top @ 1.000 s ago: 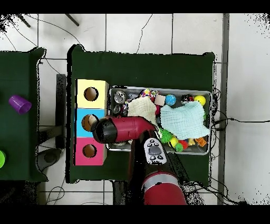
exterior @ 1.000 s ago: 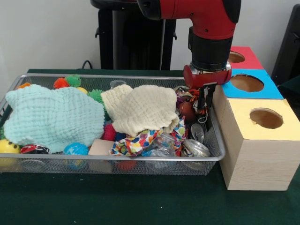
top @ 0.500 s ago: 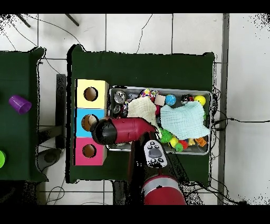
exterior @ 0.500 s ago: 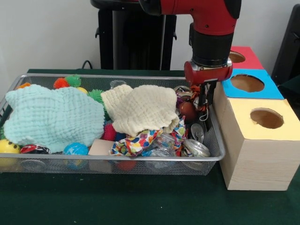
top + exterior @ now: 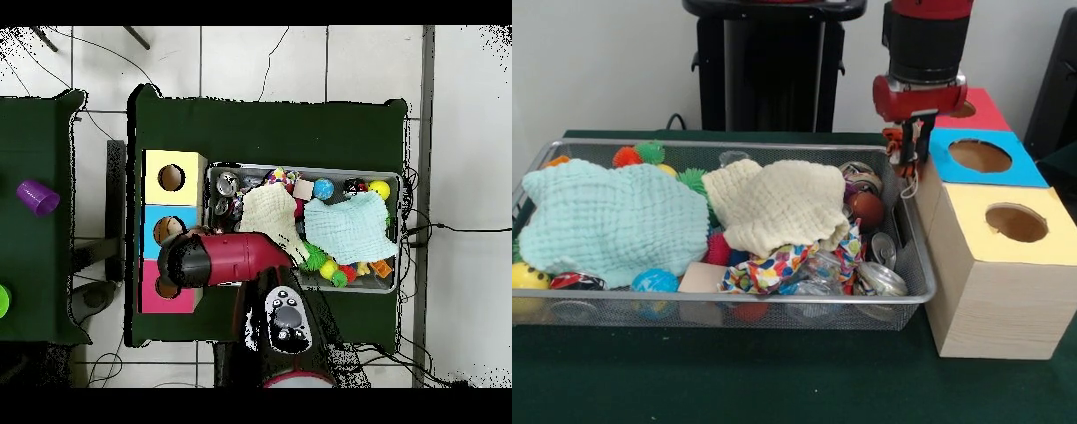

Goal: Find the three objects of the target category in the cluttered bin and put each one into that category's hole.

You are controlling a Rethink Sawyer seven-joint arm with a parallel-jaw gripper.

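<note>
Since the earlier frame the arm (image 5: pixel 927 40) is rising out of the bin (image 5: pixel 724 305) and shifting toward the boxes, carrying a small orange toy (image 5: pixel 901 152) that was down among the clutter a second ago. In the front view the gripper (image 5: pixel 909 150) is now hanging in the upper right of the frame, above the bin's right end and beside the blue box (image 5: pixel 984 159). Its fingers are pinching the toy, pressed together on it, and a thin cord is dangling below.

Going left to right across the bin: a yellow ball (image 5: pixel 527 276) is sitting at the lower left corner, a pale green cloth (image 5: pixel 609 221) is covering the left half, and spiky orange and green balls (image 5: pixel 636 155) are peeking out behind it. A blue ball (image 5: pixel 653 281) is lying against the front wall. A cream cloth (image 5: pixel 777 205) is draped over the middle, with a patterned cloth (image 5: pixel 777 265) bunched under its front edge. A brown ball (image 5: pixel 867 209) and metal cans (image 5: pixel 881 278) are crowding the right end.

Right of the bin, the yellow box (image 5: pixel 993 274) is standing nearest the lower right, the blue one behind it, and the red box (image 5: pixel 975 108) farthest back. Each is showing a round hole on top.

In the overhead view the arm is covering the lower left of the bin and reaching over the blue and red boxes.
</note>
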